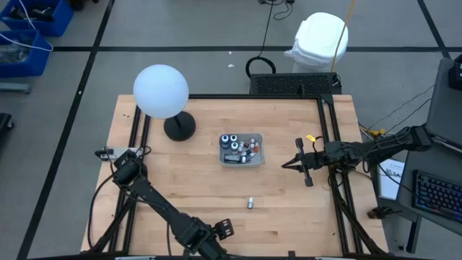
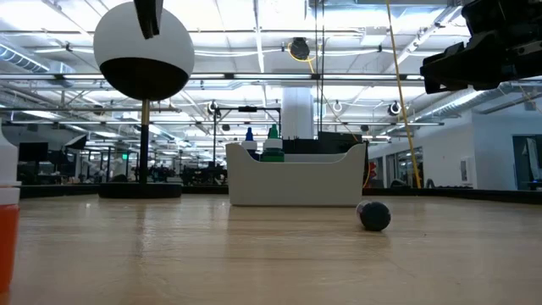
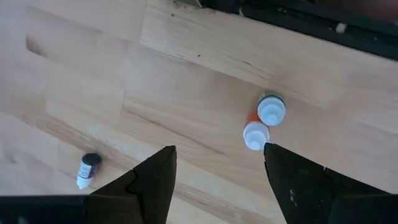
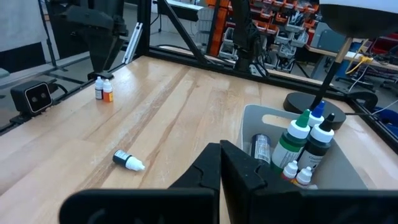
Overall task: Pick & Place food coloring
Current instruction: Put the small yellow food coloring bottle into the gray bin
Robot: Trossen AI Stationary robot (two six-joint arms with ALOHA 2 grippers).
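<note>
A grey tray (image 1: 258, 137) at mid-table holds several food coloring bottles (image 4: 298, 146), standing upright. One dark-bodied, white-capped bottle (image 1: 250, 203) lies on its side on the wood nearer the front edge. Two tiny white-capped bottles (image 3: 263, 121), one of them orange, stand together close to the front edge. My left gripper (image 3: 217, 180) hangs open above the table beside that pair, pointing steeply down, touching nothing. My right gripper (image 1: 289, 165) hovers shut to the right of the tray, pointing level toward it, with nothing between its fingers.
A white globe lamp (image 1: 160, 90) on a black round base (image 1: 179, 127) stands at the far left. Black frame rails (image 1: 328, 130) run along the table's sides and back. A small camera (image 4: 34, 96) sits at the front edge near the bottle pair.
</note>
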